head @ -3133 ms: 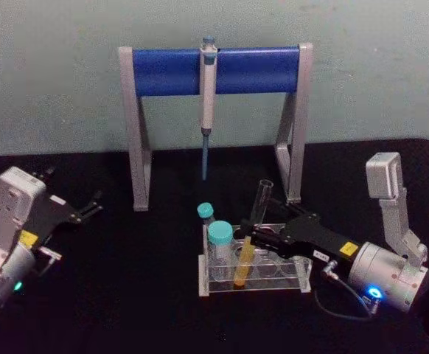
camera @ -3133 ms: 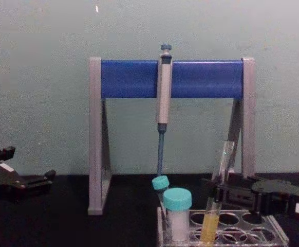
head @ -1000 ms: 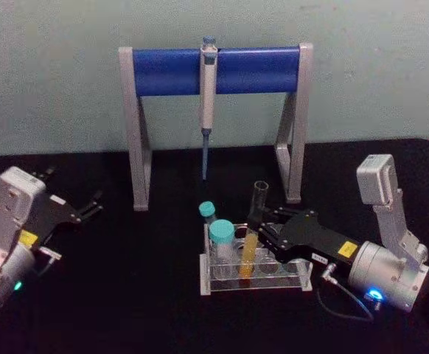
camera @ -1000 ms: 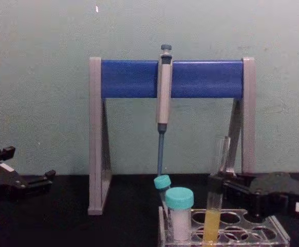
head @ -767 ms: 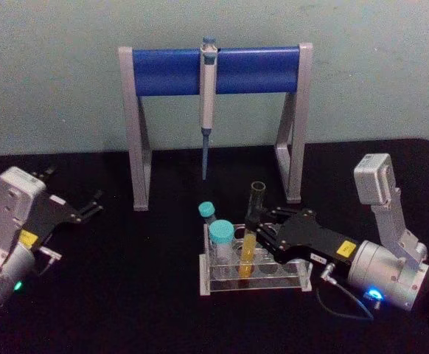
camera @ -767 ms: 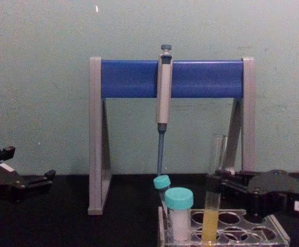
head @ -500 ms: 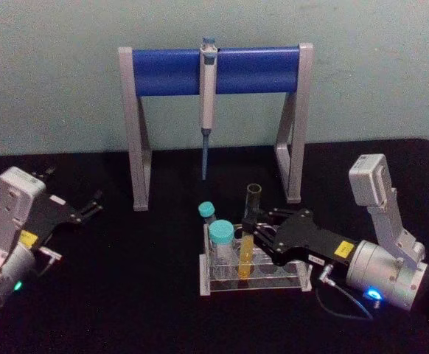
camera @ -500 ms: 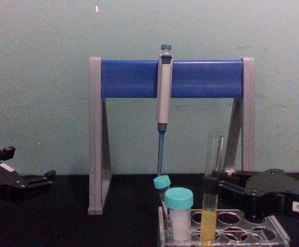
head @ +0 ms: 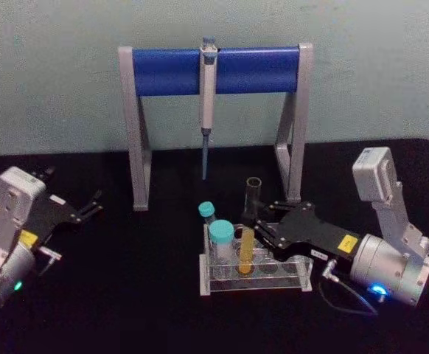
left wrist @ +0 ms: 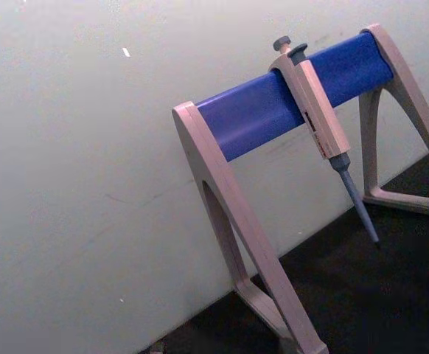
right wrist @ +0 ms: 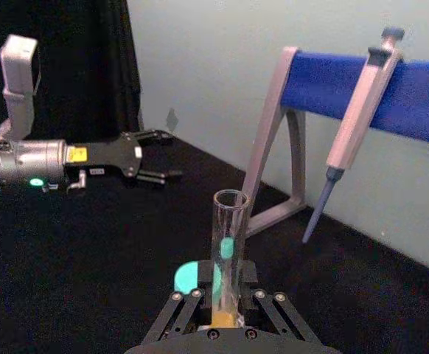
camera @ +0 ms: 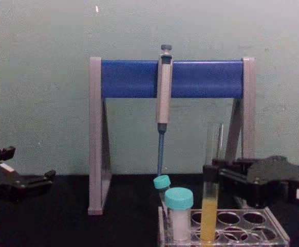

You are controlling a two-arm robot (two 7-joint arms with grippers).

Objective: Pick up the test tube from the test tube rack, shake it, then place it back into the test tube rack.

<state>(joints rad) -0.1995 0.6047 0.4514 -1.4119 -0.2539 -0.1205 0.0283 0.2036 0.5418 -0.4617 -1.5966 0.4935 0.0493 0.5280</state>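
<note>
The test tube [head: 248,228] stands upright with yellow-orange liquid in its lower half. My right gripper [head: 257,223] comes in from the right and is shut on the test tube at mid-height. In the chest view the test tube [camera: 211,195] still reaches down into a front hole of the clear test tube rack [camera: 255,226], and the right gripper [camera: 213,177] clamps it just above the rack's top plate. The right wrist view shows the test tube [right wrist: 228,251] between the closed fingers [right wrist: 179,313]. The test tube rack [head: 288,276] sits at the table's centre. My left gripper [head: 89,206] rests open at far left.
Two teal-capped vials [head: 220,236] [head: 206,211] stand in the rack's left end, close to the tube. Behind the rack is a grey-and-blue pipette stand [head: 170,70] with a pipette [head: 208,96] hanging from it. The black table [head: 126,295] lies bare in front.
The right gripper has straightened the leaning tube to upright and raised it a little in the rack. The left arm has not moved.
</note>
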